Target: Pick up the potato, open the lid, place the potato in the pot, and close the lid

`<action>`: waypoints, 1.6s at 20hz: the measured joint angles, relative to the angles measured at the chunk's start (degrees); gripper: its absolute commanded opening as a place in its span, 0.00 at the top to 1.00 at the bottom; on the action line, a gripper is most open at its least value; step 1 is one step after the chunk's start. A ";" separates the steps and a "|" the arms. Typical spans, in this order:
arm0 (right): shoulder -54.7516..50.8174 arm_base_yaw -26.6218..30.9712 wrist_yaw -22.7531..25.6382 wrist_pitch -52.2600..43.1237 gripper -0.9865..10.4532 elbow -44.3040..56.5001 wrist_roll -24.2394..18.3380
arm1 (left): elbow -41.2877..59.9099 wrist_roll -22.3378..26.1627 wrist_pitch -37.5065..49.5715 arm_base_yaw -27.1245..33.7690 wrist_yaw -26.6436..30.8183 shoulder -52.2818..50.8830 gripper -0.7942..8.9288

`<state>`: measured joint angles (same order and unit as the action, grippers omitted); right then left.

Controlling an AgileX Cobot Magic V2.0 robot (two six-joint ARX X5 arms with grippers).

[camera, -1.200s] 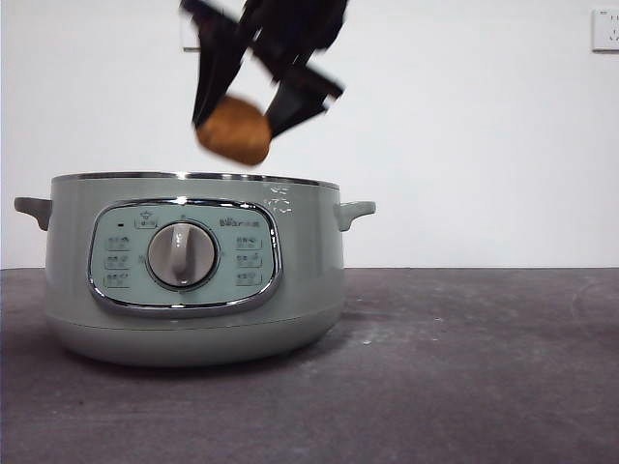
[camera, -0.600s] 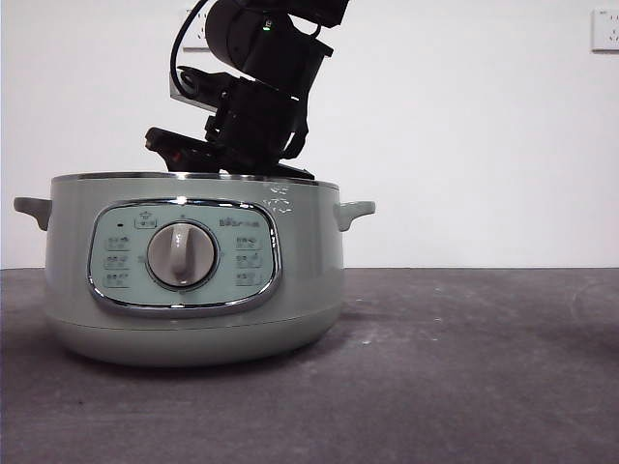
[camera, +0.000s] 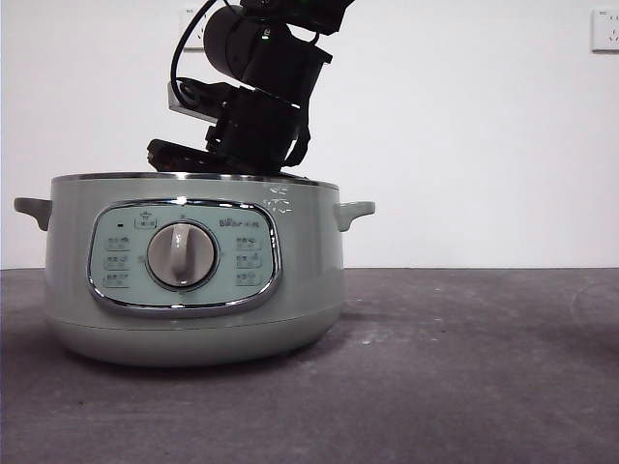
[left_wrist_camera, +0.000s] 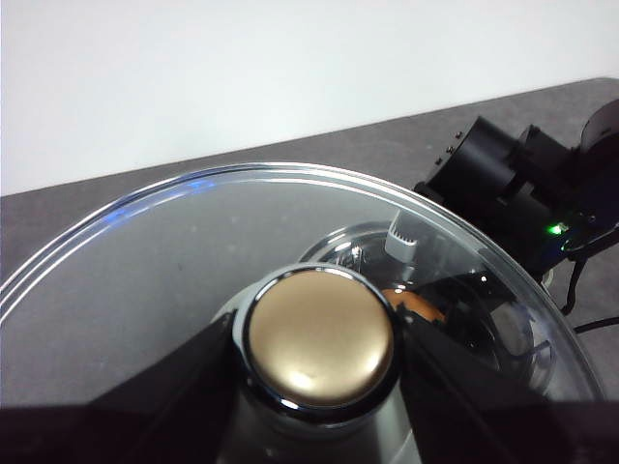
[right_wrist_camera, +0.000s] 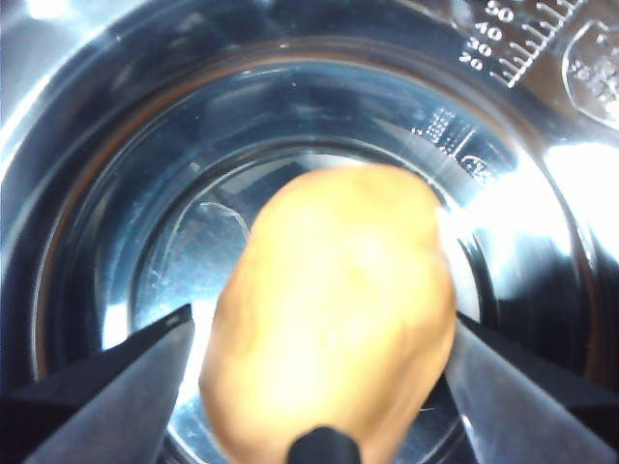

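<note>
The pale-green pot [camera: 193,290] stands on the table left of centre, uncovered. My right gripper [camera: 227,159] reaches down into it from above; the potato is hidden in the front view. In the right wrist view my right gripper [right_wrist_camera: 319,338] is opening around the orange-brown potato [right_wrist_camera: 334,300] inside the pot's shiny steel bowl [right_wrist_camera: 116,145]. My left gripper [left_wrist_camera: 317,382] is shut on the knob [left_wrist_camera: 319,333] of the glass lid [left_wrist_camera: 174,251] and holds it up off the pot. Through the glass the potato [left_wrist_camera: 418,307] and the right arm [left_wrist_camera: 503,184] show.
The dark grey table [camera: 464,367] stretches to the right of the pot. A white wall stands behind, with a socket [camera: 605,29] at the top right.
One second ago the right gripper held the potato above the pot's rim. It has since gone down into the pot, so the potato is hidden in the front view. It has moved a little lower in the last half second.
</note>
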<state>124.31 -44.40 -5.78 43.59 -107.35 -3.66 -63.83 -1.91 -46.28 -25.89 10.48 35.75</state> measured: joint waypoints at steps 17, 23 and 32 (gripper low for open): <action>-40.65 4.02 10.78 18.12 0.56 0.00 0.85 | 0.00 -1.16 23.41 -0.02 -10.73 30.97 0.93; -44.70 4.24 10.78 20.48 0.56 0.00 0.92 | 0.00 -2.58 28.30 -1.79 -10.73 41.42 0.93; -44.72 4.28 14.91 23.04 0.56 0.00 1.90 | 0.00 -3.30 27.67 -3.54 -10.71 45.13 0.93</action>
<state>79.59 -40.12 9.13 66.63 -107.35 -1.76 -63.83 -5.21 -18.61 -29.43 -0.23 80.88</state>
